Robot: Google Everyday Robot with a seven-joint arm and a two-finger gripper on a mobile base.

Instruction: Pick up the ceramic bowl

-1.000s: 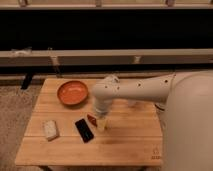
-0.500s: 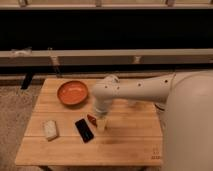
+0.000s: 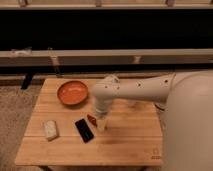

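One bowl sits near the table's far-left corner, not yet gripped. The gripper hangs mid-table, seemingly low; open or closed, I cannot tell. The approach is in hand: next it must shift far-left over the rim.

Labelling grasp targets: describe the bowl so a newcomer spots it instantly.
On the wooden table, look back left, beside the arm whose claw hangs low over the middle. The bowl is wide, shallow, round and orange; its neighbours are small: a black slab, a pale block, a dark-red oblong.

Shallow orange-red ceramic bowl — upright, empty — up-left of the tool.
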